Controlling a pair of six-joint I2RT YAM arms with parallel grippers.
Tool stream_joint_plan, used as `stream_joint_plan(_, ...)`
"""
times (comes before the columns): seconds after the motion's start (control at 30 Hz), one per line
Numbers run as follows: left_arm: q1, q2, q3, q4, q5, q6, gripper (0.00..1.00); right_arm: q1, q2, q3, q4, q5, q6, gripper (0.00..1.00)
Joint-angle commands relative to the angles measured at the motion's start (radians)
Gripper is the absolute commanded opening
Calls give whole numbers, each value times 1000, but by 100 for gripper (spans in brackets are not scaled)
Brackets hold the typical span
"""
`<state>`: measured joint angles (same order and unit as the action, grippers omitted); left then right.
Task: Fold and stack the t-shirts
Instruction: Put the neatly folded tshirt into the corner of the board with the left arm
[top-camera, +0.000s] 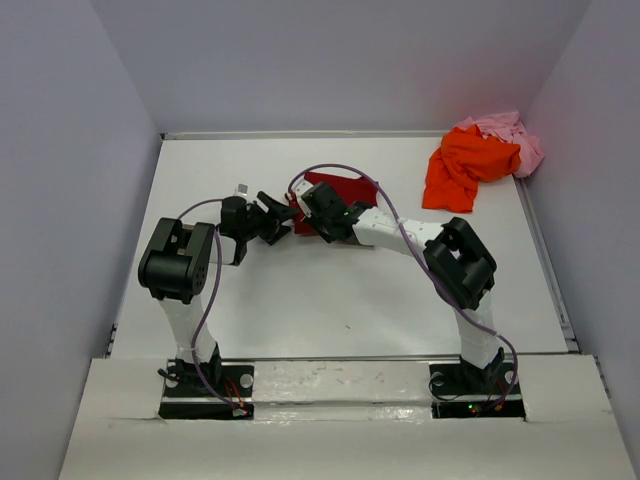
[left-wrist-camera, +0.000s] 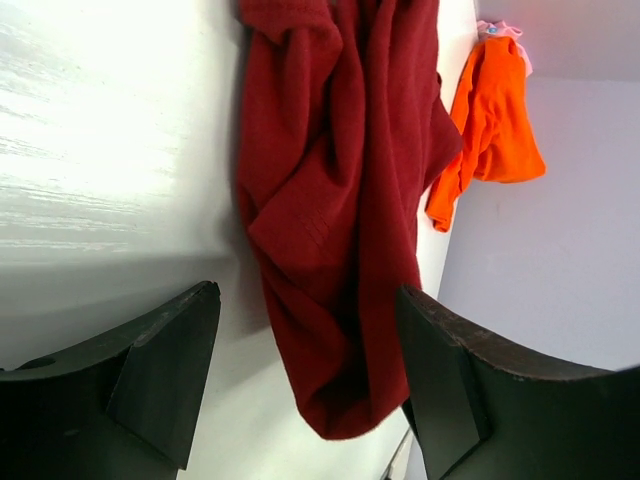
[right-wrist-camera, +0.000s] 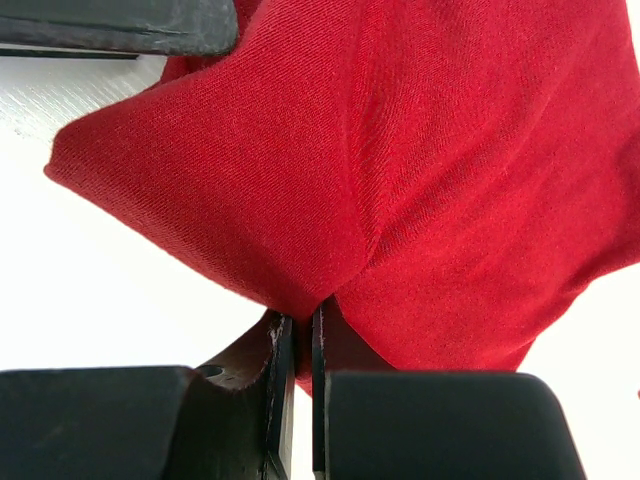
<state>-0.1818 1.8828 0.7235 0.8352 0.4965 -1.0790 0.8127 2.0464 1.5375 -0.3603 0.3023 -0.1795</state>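
So the red shirt (top-camera: 350, 186) mid-table is a plain deep red with no print, and it reads brighter in the right wrist view. At the far right there's a plain bright orange shirt (top-camera: 465, 165) with a pale pink shirt (top-camera: 515, 133) behind it. The table (top-camera: 350, 310) is glossy white and the walls (top-camera: 350, 60) pale lilac-grey. The arms (top-camera: 385, 228) are white with black joints, the cables (top-camera: 330, 166) purple.

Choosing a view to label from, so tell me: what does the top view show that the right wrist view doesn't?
Only the top view: the orange shirt and the pink shirt, heaped together at the far right corner. Only the right wrist view: close up, the right hand pinched shut on a fold of cloth. Both views: the red shirt.
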Motion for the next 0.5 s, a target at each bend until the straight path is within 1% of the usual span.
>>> stream_joint_plan(0.0, -10, 22, 37, 10, 7, 24, 79, -3, -49, 30, -8, -9, 20, 0)
stream_joint_plan(0.33, -31, 61, 42, 83, 10, -28, 79, -3, -52, 29, -14, -14, 18, 0)
stream_joint_plan(0.47, -31, 58, 10, 142, 2, -65, 79, -3, -51, 26, -16, -19, 20, 0)
